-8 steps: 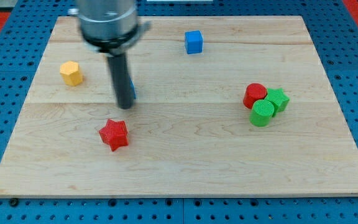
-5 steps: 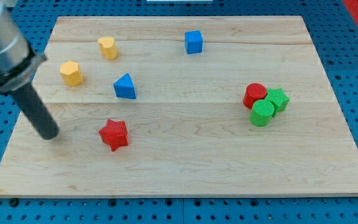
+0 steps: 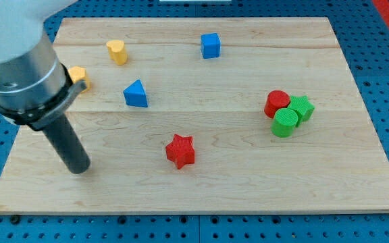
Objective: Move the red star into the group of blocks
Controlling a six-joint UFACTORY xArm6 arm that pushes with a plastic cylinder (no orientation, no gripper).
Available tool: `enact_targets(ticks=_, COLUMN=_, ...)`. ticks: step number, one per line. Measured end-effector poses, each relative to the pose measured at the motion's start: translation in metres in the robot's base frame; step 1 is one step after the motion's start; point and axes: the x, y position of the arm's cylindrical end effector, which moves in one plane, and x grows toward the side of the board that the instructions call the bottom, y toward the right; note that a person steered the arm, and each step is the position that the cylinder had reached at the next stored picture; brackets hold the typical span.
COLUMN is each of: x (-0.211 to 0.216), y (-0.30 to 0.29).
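Note:
The red star (image 3: 180, 150) lies on the wooden board (image 3: 201, 189), a little left of the middle and toward the view's bottom. The group of blocks sits at the view's right: a red cylinder (image 3: 276, 103), a green cylinder (image 3: 285, 123) and a green star (image 3: 302, 108), all touching. My tip (image 3: 78, 168) rests on the board at the lower left, well to the left of the red star and apart from it.
A blue triangle (image 3: 136, 94) lies above and left of the red star. A blue cube (image 3: 210, 45) and a yellow block (image 3: 117, 51) sit near the top. Another yellow block (image 3: 80, 75) is partly hidden behind the arm.
The red star has slid to the right, toward the group. My tip has moved from just behind the star to the lower left and now stands left of the star.

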Motion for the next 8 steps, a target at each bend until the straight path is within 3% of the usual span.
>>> enact_targets(ticks=2, x=-0.008, y=0.106)
enact_targets(ticks=3, x=-0.035, y=0.164)
enact_targets(ticks=4, x=-0.073, y=0.181)
enact_targets(ticks=6, x=-0.076, y=0.141)
enact_targets(ticks=7, x=-0.076, y=0.172)
enact_targets(ticks=8, x=-0.076, y=0.239)
